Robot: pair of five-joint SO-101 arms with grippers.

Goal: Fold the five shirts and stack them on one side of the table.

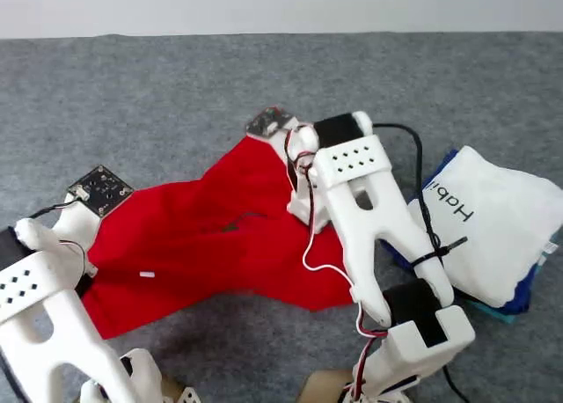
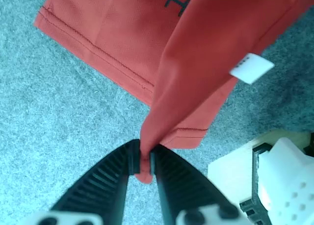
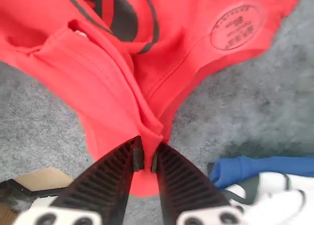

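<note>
Grey table [image 1: 158, 77] | left gripper [image 2: 143, 162] pinched on red shirt [image 1: 202, 240] corner | right gripper [image 3: 145, 160] clamped on its bunched fold | folded stack [image 1: 497, 223] near my right jaws

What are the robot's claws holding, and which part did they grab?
Both hold the red shirt. The left claw pinches a bunched-up tip of its cloth. The right claw pinches another bunched fold of the same shirt.
</note>
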